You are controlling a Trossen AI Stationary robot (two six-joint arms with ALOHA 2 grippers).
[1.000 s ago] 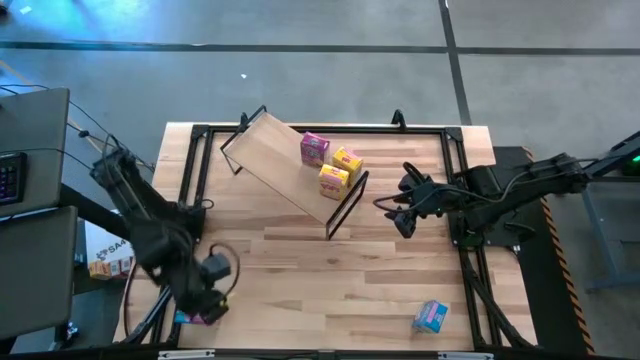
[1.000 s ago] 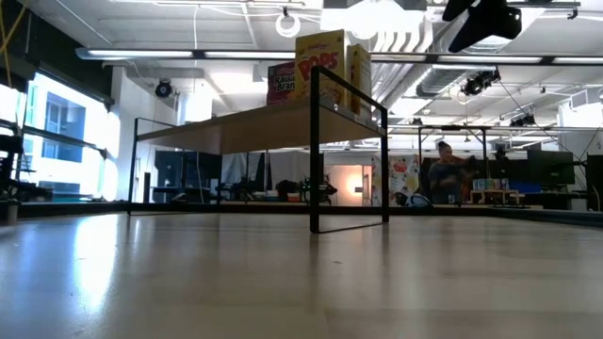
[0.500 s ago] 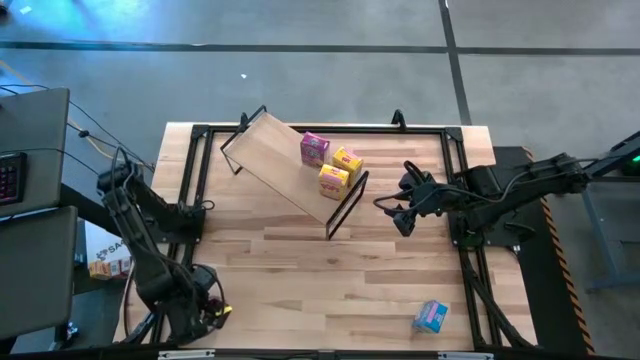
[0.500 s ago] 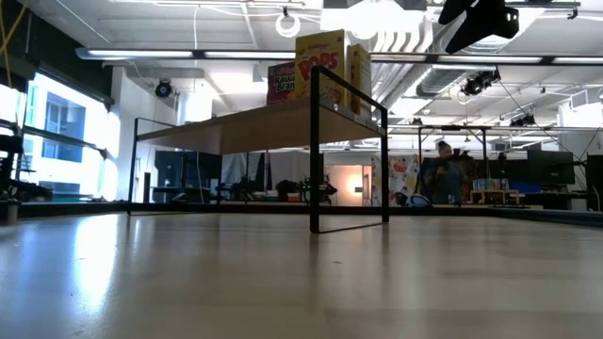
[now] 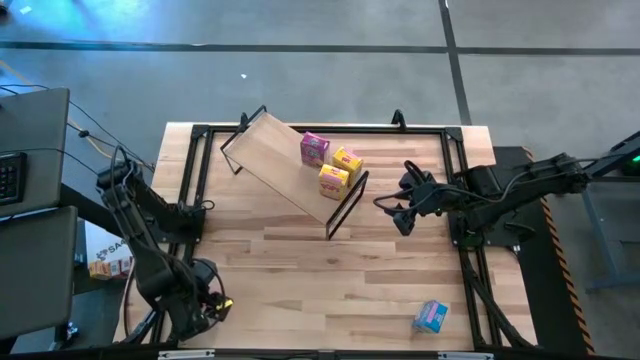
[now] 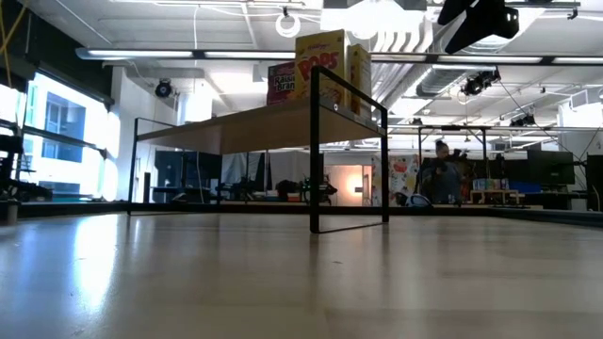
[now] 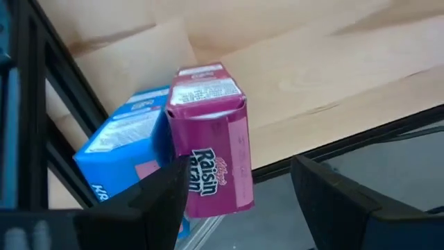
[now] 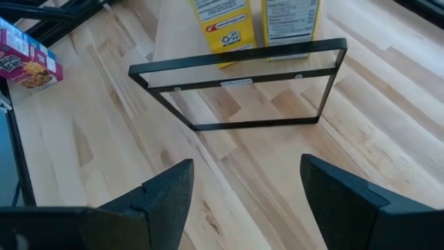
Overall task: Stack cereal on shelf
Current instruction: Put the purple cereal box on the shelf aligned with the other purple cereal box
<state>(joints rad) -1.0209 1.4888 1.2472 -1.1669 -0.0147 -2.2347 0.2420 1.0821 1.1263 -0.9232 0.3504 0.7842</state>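
The left end effector (image 7: 236, 198), spread wide, frames a pink box (image 7: 211, 135) touching a blue box (image 7: 128, 156) at the worktop's (image 5: 330, 270) seven o'clock corner (right at the edge). Closing crooked could knock either off. The shelf (image 5: 285, 165) sits near twelve; the right end effector (image 8: 243, 201) waits open.

The wooden counter (image 5: 300, 270) holds the shelf (image 5: 280, 160) and a blue box (image 5: 431, 317). Three boxes stand on the shelf.

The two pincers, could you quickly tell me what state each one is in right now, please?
Left pincer: open, fingers either side of the magenta box, not clamped.
Right pincer: open, empty, facing the shelf.
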